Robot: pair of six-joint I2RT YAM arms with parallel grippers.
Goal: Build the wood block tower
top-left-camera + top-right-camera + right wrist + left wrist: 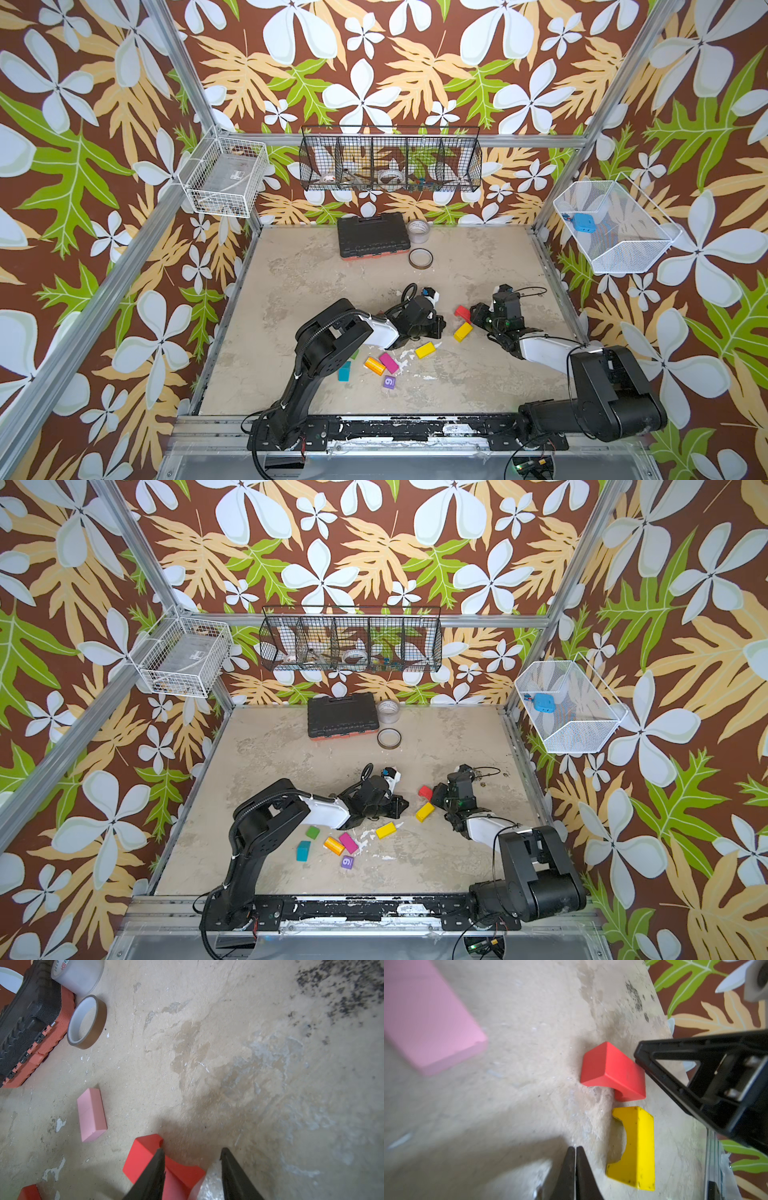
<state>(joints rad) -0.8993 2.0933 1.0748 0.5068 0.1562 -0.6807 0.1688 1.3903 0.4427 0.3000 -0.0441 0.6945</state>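
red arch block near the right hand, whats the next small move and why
Probably open the right hand wider at the red arch block. Its jaws stand open, but only one finger overlaps the block; the gap between the jaws shows part of the block.

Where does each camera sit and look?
Both top views: high in front, looking down at the table; left arm and right arm show.
Left wrist: on the left arm, facing the red block; its shut fingers show.
Right wrist: on the right arm, facing the red block; its open fingers show.
Shared: both wrists see the red block.
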